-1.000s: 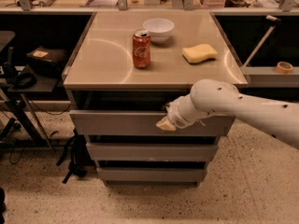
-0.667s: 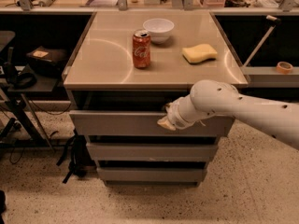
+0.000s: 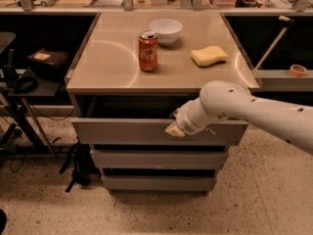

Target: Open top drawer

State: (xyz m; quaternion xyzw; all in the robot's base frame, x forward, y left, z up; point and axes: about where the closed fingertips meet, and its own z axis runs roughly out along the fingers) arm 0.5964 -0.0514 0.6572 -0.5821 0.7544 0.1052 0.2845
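The top drawer [image 3: 122, 131] is the wide grey flat front just under the beige tabletop. It stands pulled out a little, with a dark gap showing above its front. My gripper [image 3: 176, 126] is at the end of the white arm that comes in from the right. It sits at the drawer's upper edge, right of centre, hooked over or against the front. Two narrower grey drawer fronts [image 3: 156, 159] lie below.
On the tabletop [image 3: 107, 67] stand a red soda can [image 3: 147, 51], a white bowl [image 3: 166, 31] and a yellow sponge [image 3: 209, 56]. A dark stand with cables [image 3: 29, 82] is at the left. A shelf with a tape roll [image 3: 297, 70] is at the right.
The drawer front and my gripper have come slightly toward the camera; the dark gap above the drawer front looks a little wider.
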